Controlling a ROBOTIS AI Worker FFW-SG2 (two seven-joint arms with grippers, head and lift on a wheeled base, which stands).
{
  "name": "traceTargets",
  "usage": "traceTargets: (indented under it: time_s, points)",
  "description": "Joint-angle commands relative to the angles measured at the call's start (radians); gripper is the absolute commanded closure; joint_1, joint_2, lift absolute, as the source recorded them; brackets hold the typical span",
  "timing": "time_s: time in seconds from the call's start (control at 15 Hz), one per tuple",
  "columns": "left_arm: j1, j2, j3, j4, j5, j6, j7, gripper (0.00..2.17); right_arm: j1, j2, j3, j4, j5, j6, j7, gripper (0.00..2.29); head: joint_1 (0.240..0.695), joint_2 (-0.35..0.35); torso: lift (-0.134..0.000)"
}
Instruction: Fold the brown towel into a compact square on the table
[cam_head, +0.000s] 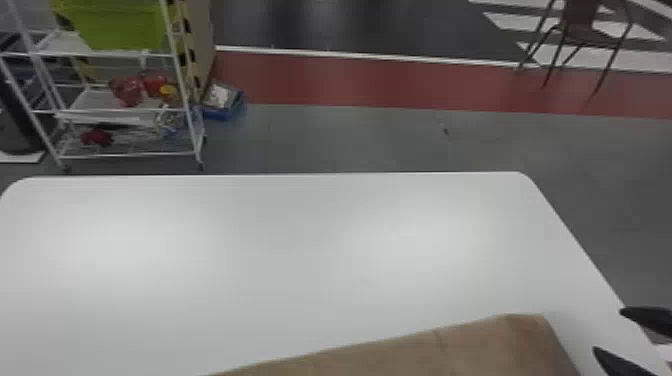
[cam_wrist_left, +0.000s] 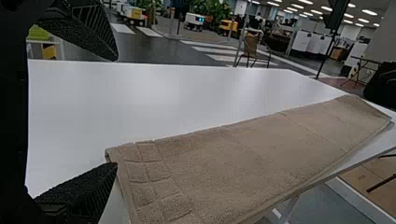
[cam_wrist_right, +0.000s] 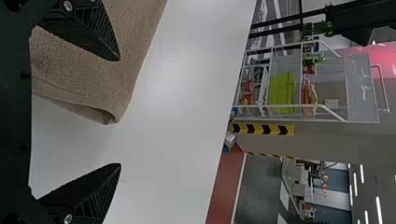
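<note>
The brown towel (cam_head: 450, 350) lies folded into a long strip on the white table, along the near side and reaching toward the right edge. At the lower right of the head view, my right gripper (cam_head: 617, 332) stands open just past the towel's right end. In the right wrist view, the right gripper (cam_wrist_right: 120, 112) has its spread fingers around the level of the towel's corner (cam_wrist_right: 105, 100), with one finger over the cloth. My left gripper (cam_wrist_left: 116, 112) is open by the towel's other end, where a checked band (cam_wrist_left: 149, 172) runs; one fingertip overlaps that corner in view.
The white table (cam_head: 250, 250) has its far edge and right edge in view. Beyond it stand a wire rack (cam_head: 120, 107) with a green bin (cam_head: 120, 25) at the far left and a chair (cam_head: 580, 35) at the far right.
</note>
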Motion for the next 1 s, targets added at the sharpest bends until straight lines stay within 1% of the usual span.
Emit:
traceTargets:
  time_s: [0.0,0.93]
  points:
    - [0.000,-0.001,0.000,0.002,0.000,-0.002,-0.010,0.08,0.003,0.002,-0.001,0.000,-0.005,0.000,0.003,0.08,0.695,-0.127,-0.122]
    - [0.003,-0.005,-0.003,-0.003,-0.003,-0.002,-0.010,0.08,0.008,0.000,0.011,-0.002,-0.003,-0.003,0.003,0.08,0.695,-0.126,-0.122]
